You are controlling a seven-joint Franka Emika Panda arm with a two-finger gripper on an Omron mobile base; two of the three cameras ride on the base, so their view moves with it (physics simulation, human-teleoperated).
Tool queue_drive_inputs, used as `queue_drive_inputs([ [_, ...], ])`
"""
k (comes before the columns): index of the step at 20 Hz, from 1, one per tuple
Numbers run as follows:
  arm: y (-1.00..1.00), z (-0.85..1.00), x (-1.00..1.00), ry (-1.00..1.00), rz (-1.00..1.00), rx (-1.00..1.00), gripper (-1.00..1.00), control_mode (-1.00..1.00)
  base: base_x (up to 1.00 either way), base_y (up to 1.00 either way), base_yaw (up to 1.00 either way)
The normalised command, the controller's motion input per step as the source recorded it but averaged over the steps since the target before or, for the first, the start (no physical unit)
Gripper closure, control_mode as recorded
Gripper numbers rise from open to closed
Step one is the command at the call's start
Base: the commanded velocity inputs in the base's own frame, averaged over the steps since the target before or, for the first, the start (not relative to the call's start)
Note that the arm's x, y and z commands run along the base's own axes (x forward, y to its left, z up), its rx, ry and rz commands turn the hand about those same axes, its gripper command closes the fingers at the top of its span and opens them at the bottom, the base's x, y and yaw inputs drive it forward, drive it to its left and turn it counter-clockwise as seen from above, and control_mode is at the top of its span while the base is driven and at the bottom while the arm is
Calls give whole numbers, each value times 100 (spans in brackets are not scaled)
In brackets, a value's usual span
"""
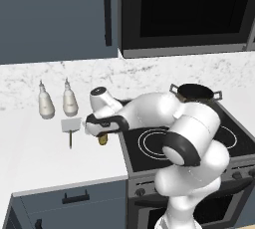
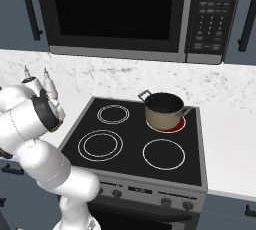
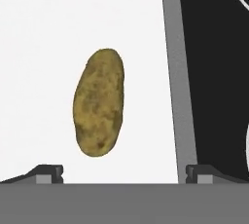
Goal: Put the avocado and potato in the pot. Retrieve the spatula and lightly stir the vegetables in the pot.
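White counter (image 1: pixel 35 158) runs along the left of the black stove (image 2: pixel 135 144), under grey cabinets and a microwave. Potato (image 3: pixel 98 102) lies on the counter close to the edge that meets the stove, long axis roughly parallel to that edge. Gripper (image 3: pixel 124 172) hangs directly over it, jaws fully apart, one tip on each side of the potato's lower end, nothing held. In the left base view the hand sits low over the counter with the potato (image 1: pixel 103 139) peeking out beneath it.

Pot (image 2: pixel 163 110) stands on the back right burner, which glows red under it. Its inside looks dark; I cannot tell from here whether the avocado is already in it. Spatula (image 1: pixel 70 126) lies on the counter left of the potato, blade toward the two white bottles (image 1: pixel 57 101) near the back wall.

Step in hand, as I judge it: grasp the potato. Notes for doing it well:
- Shift along the long axis so the tips straddle the thick middle, not the tapered end.
- Close across the narrow width; the current jaw line suits this.
- Descend until the tips nearly touch the counter, then close gently; the lumpy skin may roll.
- Lift straight up before swinging over the stove edge toward the pot.
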Motion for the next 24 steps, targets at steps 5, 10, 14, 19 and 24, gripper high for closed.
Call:
queue_drive_inputs([
  [5,2,-35,44,1,0,0,-100,-100,0,0,0],
  [10,5,-40,34,0,0,0,-100,-100,0,0,0],
  [14,21,-40,24,1,0,0,-100,-100,0,0,0],
  [19,20,-27,-3,2,-2,0,100,-100,0,0,0],
  [24,-5,5,-16,-3,-7,0,100,-100,0,0,0],
])
